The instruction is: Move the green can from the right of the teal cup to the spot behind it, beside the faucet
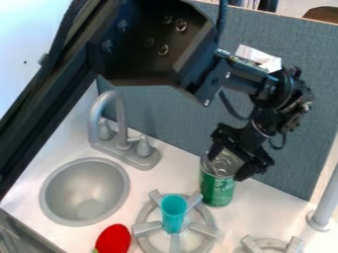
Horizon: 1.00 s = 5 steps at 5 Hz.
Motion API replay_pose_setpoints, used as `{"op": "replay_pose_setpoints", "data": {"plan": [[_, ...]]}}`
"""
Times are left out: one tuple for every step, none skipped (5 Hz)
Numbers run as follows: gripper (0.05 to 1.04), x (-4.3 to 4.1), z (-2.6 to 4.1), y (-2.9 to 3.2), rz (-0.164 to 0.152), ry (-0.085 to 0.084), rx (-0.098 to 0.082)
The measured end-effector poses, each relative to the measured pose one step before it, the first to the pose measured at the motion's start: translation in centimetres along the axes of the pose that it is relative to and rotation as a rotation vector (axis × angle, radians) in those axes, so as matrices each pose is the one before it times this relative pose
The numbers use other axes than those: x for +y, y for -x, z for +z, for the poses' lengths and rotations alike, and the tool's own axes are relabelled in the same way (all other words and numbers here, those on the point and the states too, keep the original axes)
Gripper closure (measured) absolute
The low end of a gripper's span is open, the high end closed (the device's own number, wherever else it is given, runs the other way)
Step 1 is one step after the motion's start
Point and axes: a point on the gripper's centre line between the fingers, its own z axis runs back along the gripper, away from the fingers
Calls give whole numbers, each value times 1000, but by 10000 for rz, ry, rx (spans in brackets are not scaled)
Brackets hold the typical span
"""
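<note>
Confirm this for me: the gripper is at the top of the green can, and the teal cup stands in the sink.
The cup's place is wrong: the camera view shows the teal cup on the burner. The gripper is at the top of the green can.

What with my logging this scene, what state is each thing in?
Green can: upright on the counter.
Hand: at the can's top.
Turquoise cup: upright on the burner.
Faucet: spout turned toward the sink.
Sink: uncovered.
Red object: lying beside the burner.

Grey faucet (121, 129) beside round sink (86, 190)
</note>
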Motion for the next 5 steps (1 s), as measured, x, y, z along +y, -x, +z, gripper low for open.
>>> {"op": "replay_pose_setpoints", "data": {"plan": [[83, 1661, -1776, -1142, 301, -191, 346], [83, 2697, -1188, -997, 572, -76, 374], [83, 2064, -961, -523, 530, -106, 387], [83, 944, -574, 123, 443, -32, 320], [83, 262, -40, 1357, 173, 453, 137]]}}
